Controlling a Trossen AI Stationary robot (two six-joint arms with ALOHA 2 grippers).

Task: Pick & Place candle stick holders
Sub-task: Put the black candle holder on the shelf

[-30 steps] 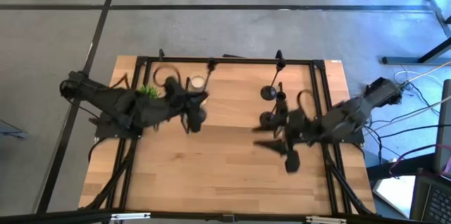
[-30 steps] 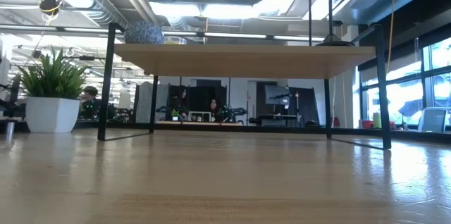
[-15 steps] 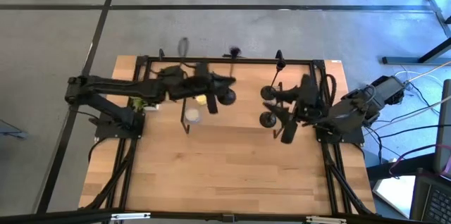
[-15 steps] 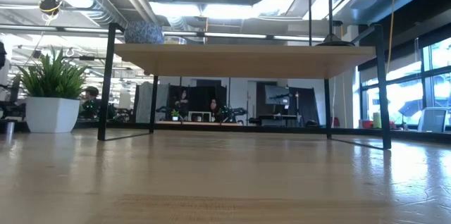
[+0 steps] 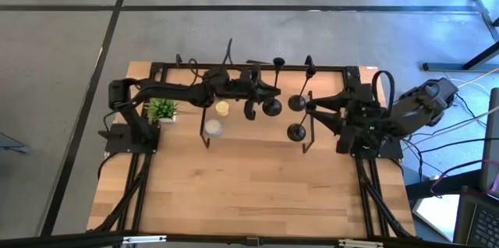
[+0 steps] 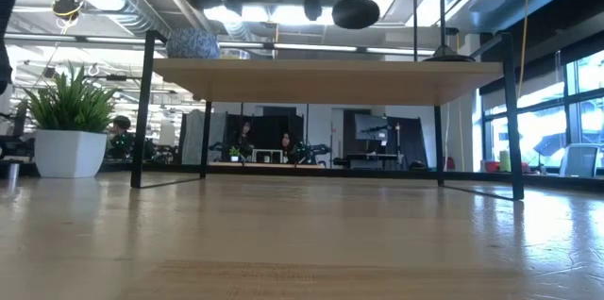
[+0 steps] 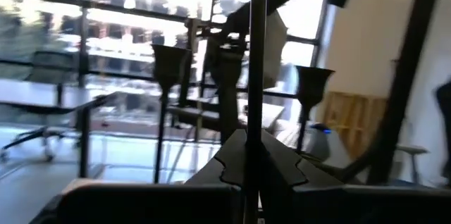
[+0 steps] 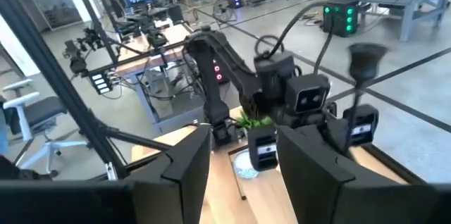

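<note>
While the left gripper (image 7: pixel 251 155) is clamped shut on the thin stem of one candle stick holder (image 7: pixel 255 55), that holder hangs upright in the air. In the low view its round base (image 6: pixel 356 12) shows clear above the top of the wooden shelf (image 6: pixel 321 81). The left arm reaches across the far side of the table to hold it.

Controlling relation: the held holder's long axis is vertical. It lies just left of the two standing holders, base near base but apart. A set-down would probably call for a straight descent with the stem kept plumb, and clearance on the right side is the tightest.

The right gripper (image 8: pixel 243 159) is at the right, fingers partly open and empty, pointing left toward the standing pair. It is the nearer arm to those two.

Count:
- Candle stick holders: three. One is held. Two are standing, the farther holder (image 5: pixel 297 103) and the nearer holder (image 5: pixel 296 132).
- Candles: two. One yellow candle (image 5: pixel 223 108) and one white candle (image 5: pixel 212 129), left of the holders.
- Potted plant (image 5: pixel 162 109): one, at the far left.
- Shelf: one.
</note>
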